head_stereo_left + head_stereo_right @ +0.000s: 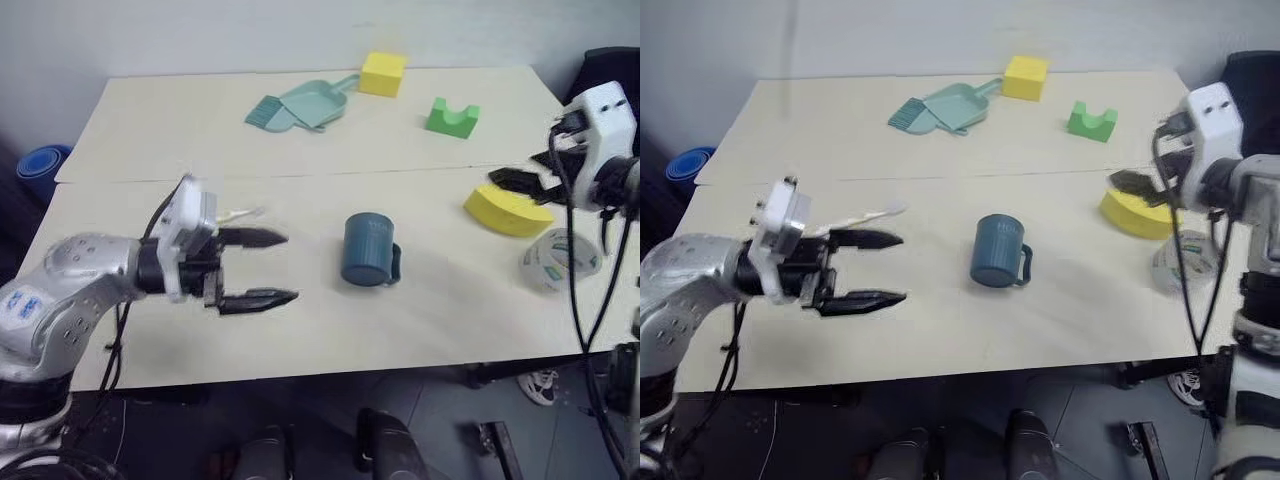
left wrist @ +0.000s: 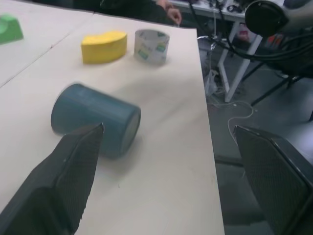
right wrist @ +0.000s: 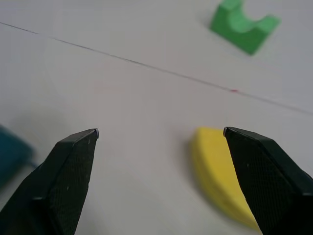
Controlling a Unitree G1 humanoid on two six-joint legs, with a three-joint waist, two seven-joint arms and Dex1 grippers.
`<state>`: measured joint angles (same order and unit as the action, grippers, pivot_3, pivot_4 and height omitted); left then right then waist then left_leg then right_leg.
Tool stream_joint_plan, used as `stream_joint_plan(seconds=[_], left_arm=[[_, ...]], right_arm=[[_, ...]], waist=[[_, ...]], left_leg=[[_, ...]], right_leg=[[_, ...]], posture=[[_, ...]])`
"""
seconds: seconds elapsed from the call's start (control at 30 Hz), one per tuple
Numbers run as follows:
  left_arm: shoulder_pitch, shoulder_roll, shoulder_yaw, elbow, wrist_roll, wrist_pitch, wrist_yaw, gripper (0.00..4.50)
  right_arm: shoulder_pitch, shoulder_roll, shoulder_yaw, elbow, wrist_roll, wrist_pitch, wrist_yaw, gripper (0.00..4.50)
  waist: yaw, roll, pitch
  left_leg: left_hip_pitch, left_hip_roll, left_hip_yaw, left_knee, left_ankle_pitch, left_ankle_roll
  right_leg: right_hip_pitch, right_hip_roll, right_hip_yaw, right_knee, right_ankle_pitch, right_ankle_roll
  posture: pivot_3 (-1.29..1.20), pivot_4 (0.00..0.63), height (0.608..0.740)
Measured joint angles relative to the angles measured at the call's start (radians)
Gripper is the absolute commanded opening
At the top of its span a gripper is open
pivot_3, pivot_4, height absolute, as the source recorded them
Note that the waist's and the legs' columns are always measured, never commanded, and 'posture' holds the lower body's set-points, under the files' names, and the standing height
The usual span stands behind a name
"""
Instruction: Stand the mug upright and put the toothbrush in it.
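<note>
- Two steps make up the job, and judging by the scene the first looks not yet done: the mug [image 1: 368, 250] lies on its side near the middle of the counter [image 1: 150, 130], rim away from the robot, small handle toward the robot's right.
- Nothing sticks out of the mug, so the second step is still open.
- The toothbrush [image 1: 238, 213] lies flat on the counter at about 9 o'clock from the mug, well apart from it, partly hidden behind the left end effector [image 1: 268, 268].
- That left end effector hovers just in front of the toothbrush, fingers spread wide, gripping nothing.
- The right end effector [image 1: 520, 184] hangs at about 2 o'clock from the mug, over a yellow block [image 1: 507, 211], fingers apart and empty.
- Remaining, as I judge it: stand the mug upright, then grip the toothbrush, lift it, carry it across and drop it into the mug without tipping it.
</note>
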<state>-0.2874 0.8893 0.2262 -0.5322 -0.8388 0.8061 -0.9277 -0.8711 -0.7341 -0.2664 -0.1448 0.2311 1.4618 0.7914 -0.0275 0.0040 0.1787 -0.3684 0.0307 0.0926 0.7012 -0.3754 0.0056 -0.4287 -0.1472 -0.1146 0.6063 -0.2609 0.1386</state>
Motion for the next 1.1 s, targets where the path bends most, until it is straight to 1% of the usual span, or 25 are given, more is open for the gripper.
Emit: stream_joint_plan(seconds=[0.1, 0.17, 0.23, 0.4, 0.57, 0.77, 0.93, 1.03, 1.1], left_arm=[[0.095, 0.016, 0.060, -0.060, -0.004, 0.013, 0.024, 4.50], [0.101, 0.018, 0.093, -0.088, -0.024, 0.017, 0.047, 4.50], [0.095, 0.023, 0.116, -0.100, -0.048, 0.025, 0.066, 4.50], [0.107, 0.038, 0.157, -0.131, -0.091, 0.040, 0.094, 4.50], [0.141, 0.044, 0.189, -0.151, -0.114, 0.047, 0.132, 4.50], [0.145, 0.054, 0.193, -0.165, -0.133, 0.047, 0.152, 4.50], [0.141, 0.058, 0.193, -0.161, -0.134, 0.043, 0.154, 4.50], [0.132, 0.060, 0.188, -0.156, -0.134, 0.039, 0.151, 4.50], [0.119, 0.060, 0.182, -0.150, -0.134, 0.036, 0.149, 4.50]], right_arm=[[0.078, 0.131, -0.047, -0.057, 0.074, 0.123, -0.084, 4.25], [0.131, 0.190, -0.055, -0.056, 0.128, 0.147, -0.153, 4.25], [0.151, 0.223, -0.056, -0.053, 0.177, 0.147, -0.225, 4.25], [0.176, 0.241, -0.052, -0.032, 0.303, 0.147, -0.369, 4.25], [0.174, 0.252, -0.045, 0.040, 0.371, 0.147, -0.472, 4.25], [0.151, 0.247, -0.043, 0.101, 0.407, 0.147, -0.533, 4.25], [0.130, 0.259, 0.000, 0.108, 0.427, 0.147, -0.559, 4.25], [0.102, 0.276, 0.034, 0.125, 0.420, 0.147, -0.562, 3.64], [0.092, 0.278, 0.057, 0.137, 0.405, 0.146, -0.560, 2.98]], waist=[[0.017, -0.001, -0.001], [0.035, -0.001, 0.000], [0.042, -0.001, 0.000], [0.030, -0.001, 0.000], [0.022, -0.001, 0.000], [0.022, -0.001, 0.000], [0.021, -0.001, -0.001], [0.014, -0.001, -0.001], [0.011, -0.001, -0.001]], left_leg=[[-0.001, -0.001, -0.001, 0.002, 0.000, 0.000], [-0.003, -0.003, -0.001, 0.003, 0.000, 0.000], [-0.002, -0.003, 0.000, 0.003, 0.000, 0.001], [-0.001, -0.003, 0.000, 0.001, 0.000, 0.000], [0.000, -0.002, 0.001, 0.001, 0.000, 0.000], [0.000, -0.002, 0.001, 0.001, 0.000, 0.000], [0.000, -0.002, 0.001, 0.001, 0.000, 0.000], [0.001, -0.002, 0.001, 0.000, 0.000, 0.000], [0.001, -0.002, 0.001, 0.000, 0.000, 0.000]], right_leg=[[0.001, 0.000, -0.001, 0.000, 0.000, 0.000], [0.000, -0.002, 0.001, -0.001, 0.000, 0.000], [0.000, -0.001, 0.002, -0.001, 0.000, 0.000], [0.000, 0.000, 0.002, 0.000, 0.000, 0.000], [0.000, 0.000, 0.002, 0.000, 0.000, 0.000], [0.000, 0.000, 0.002, 0.000, 0.000, 0.000], [0.000, 0.000, 0.002, 0.000, 0.000, 0.000], [0.000, 0.001, 0.002, 0.000, 0.000, 0.000], [0.000, 0.001, 0.002, 0.000, 0.000, 0.000]], posture=[[0.00, 0.150, 0.740], [0.00, 0.150, 0.740], [0.00, 0.150, 0.740], [0.00, 0.150, 0.740], [0.00, 0.150, 0.740], [0.00, 0.150, 0.740], [0.00, 0.150, 0.740], [0.00, 0.150, 0.740], [0.00, 0.150, 0.740]])
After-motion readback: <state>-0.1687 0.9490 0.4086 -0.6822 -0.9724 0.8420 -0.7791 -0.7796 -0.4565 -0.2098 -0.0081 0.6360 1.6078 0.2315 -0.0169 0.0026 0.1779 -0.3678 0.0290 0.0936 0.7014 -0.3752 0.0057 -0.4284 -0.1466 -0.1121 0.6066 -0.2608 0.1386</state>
